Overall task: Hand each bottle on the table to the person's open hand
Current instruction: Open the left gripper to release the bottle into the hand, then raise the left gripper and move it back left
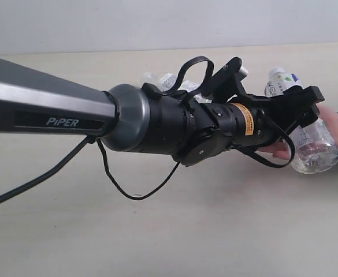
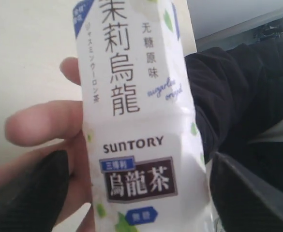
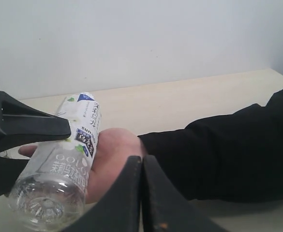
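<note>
The white-green labelled bottle [image 1: 312, 141] lies tilted on the person's open hand [image 1: 332, 122] at the right, its white cap [image 1: 278, 73] pointing away. My left gripper [image 1: 273, 83] straddles it, open. In the left wrist view the bottle [image 2: 141, 125] fills the middle with a strip of palm [image 2: 78, 159] showing between it and one black finger [image 2: 35, 193]. The right wrist view shows the same bottle [image 3: 64, 164] on the hand [image 3: 112, 154], and my right gripper [image 3: 142, 193] shut and empty just in front. Other clear bottles [image 1: 160, 81] lie behind the left arm, partly hidden.
The left arm [image 1: 53, 115] stretches across the beige table [image 1: 174, 231] from the left, with a black cable [image 1: 128, 193] hanging under it. A dark sleeve [image 3: 228, 154] reaches in from the right edge. A pale wall stands behind the table.
</note>
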Controlling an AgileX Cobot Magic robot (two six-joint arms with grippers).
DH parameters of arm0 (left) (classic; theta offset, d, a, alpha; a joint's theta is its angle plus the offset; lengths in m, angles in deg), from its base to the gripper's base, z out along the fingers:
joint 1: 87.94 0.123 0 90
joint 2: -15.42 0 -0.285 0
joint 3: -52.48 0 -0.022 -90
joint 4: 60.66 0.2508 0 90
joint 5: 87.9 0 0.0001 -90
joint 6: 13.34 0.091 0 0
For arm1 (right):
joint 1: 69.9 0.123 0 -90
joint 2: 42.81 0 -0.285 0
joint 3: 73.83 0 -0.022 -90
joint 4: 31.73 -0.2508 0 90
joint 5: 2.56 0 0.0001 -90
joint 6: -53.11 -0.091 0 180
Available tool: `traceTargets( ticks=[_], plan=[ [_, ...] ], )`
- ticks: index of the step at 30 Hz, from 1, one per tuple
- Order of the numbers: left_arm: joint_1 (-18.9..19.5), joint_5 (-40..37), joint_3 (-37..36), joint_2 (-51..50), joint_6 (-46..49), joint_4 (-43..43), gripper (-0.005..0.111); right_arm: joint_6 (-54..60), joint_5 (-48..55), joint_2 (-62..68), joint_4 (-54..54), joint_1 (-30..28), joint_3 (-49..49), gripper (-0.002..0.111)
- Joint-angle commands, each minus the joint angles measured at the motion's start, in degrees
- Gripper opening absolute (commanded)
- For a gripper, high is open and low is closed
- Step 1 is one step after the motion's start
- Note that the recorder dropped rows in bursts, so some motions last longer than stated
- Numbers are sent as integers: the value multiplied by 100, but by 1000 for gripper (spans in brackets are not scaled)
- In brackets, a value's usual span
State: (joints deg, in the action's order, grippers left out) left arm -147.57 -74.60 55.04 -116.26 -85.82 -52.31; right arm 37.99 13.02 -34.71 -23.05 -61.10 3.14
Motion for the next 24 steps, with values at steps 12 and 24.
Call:
traceTargets(
  ticks=[12,24],
  plan=[
    [-32,-122,37,646,21,971,77,-3,-48,-32,23,19,25,0],
    [-32,-3794,37,2260,1469,2694,76,-3,-48,-32,23,19,25,0]
  ],
)
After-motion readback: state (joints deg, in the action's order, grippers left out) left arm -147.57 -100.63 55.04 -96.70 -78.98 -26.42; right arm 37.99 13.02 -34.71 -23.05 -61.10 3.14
